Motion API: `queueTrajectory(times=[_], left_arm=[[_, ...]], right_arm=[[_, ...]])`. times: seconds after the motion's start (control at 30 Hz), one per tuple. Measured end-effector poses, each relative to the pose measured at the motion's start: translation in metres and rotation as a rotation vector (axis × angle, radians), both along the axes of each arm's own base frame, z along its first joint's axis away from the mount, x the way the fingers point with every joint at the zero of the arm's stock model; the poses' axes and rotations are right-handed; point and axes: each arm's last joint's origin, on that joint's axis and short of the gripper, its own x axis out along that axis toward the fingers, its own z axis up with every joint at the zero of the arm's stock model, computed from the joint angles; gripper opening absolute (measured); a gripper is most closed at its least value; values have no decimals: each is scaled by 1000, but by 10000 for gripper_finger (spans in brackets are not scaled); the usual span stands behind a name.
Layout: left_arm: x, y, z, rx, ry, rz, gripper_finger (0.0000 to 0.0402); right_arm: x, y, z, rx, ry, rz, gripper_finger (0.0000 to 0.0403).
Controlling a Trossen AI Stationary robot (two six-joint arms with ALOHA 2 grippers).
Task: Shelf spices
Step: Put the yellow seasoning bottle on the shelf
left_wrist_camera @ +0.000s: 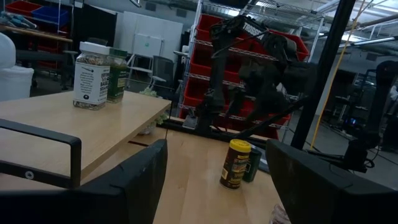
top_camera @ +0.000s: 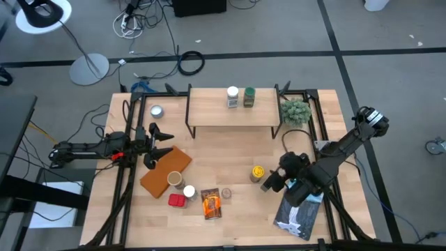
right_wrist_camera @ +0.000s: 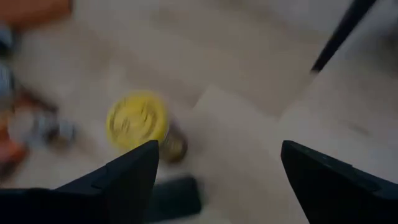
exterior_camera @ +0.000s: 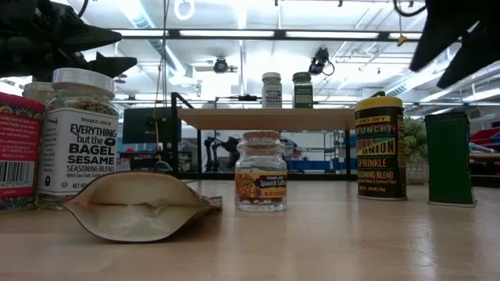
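Nearest the low camera, a tan packet [exterior_camera: 139, 204] lies flat at lower left, its printed face hidden; in the overhead view it shows orange [top_camera: 211, 203]. Behind it stand a white-lidded bagel seasoning jar [exterior_camera: 77, 136], a small saffron jar [exterior_camera: 260, 171], a yellow-lidded jar [exterior_camera: 380, 148] and a dark green box [exterior_camera: 449, 158]. The shelf [top_camera: 232, 109], upper centre from above, already carries a white-lidded jar [top_camera: 232, 97] and a green-lidded jar [top_camera: 249, 97]. The right gripper [top_camera: 272, 183] hangs open at lower right, just right of the yellow lid [top_camera: 258, 171], blurred in its wrist view. The left gripper [top_camera: 165, 141] waits open at left.
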Motion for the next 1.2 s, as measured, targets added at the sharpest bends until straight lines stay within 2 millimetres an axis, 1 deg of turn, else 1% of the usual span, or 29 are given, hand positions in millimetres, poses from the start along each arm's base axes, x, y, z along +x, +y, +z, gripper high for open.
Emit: queueTrajectory(times=[0.13, 0.27, 0.37, 0.6, 0.83, 0.93, 1.1, 1.2], left_arm=[[0, 0, 0, 0, 0, 0, 278], [0, 0, 0, 0, 0, 0, 278], [0, 0, 0, 0, 0, 0, 278], [0, 0, 0, 0, 0, 0, 278], [0, 0, 0, 0, 0, 0, 278], [0, 0, 0, 0, 0, 0, 278], [0, 0, 0, 0, 1, 0, 278], [0, 0, 0, 0, 0, 0, 278]], right_arm=[[22, -1, 4, 75, -23, 130, 332], [40, -10, 6, 98, -22, 228, 331], [50, -19, 7, 141, -15, 263, 330], [60, -39, 6, 235, 47, 303, 317], [62, -45, 5, 240, 68, 331, 300], [68, -46, -4, 244, 112, 331, 299], [81, -42, -34, 277, 241, 358, 299], [87, -43, -45, 268, 289, 353, 299]])
